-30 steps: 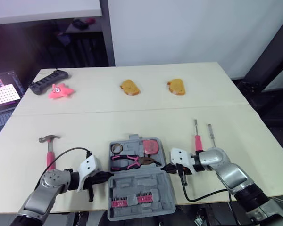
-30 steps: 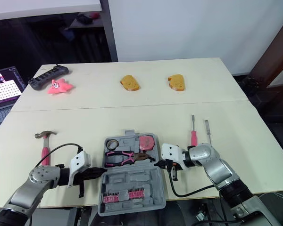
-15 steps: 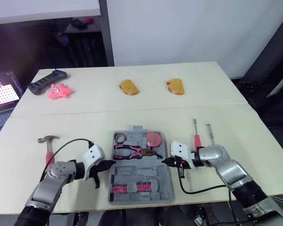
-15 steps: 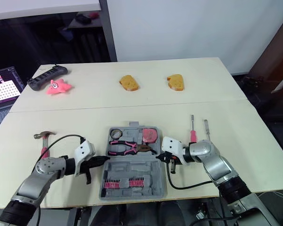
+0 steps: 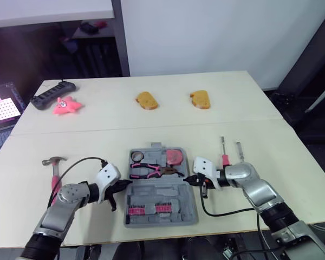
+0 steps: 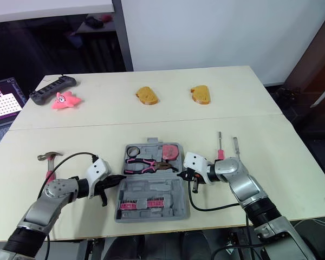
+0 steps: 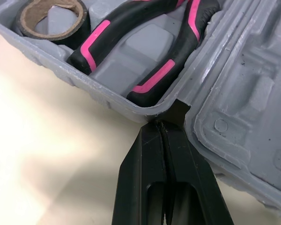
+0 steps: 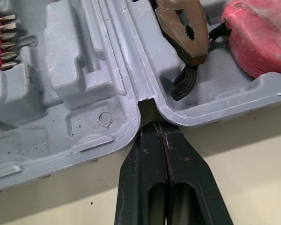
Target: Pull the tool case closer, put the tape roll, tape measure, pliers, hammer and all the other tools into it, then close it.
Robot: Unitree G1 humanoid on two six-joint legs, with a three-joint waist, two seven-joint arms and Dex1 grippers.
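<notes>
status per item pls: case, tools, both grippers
tool case: open, flat on table
tape roll: in case
pliers: in case
tape measure: in case
hammer: on table, outside case
pink-handled screwdriver: on table, outside case
slim grey tool: on table too
left gripper: shut, tips at case hinge
right gripper: shut, tips at case hinge

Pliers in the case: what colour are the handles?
Black with pink stripes on the pliers; clearest in left wrist view.

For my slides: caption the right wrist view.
Right gripper, shut, at the hinge notch of the open tool case; pliers and tape measure inside.
</notes>
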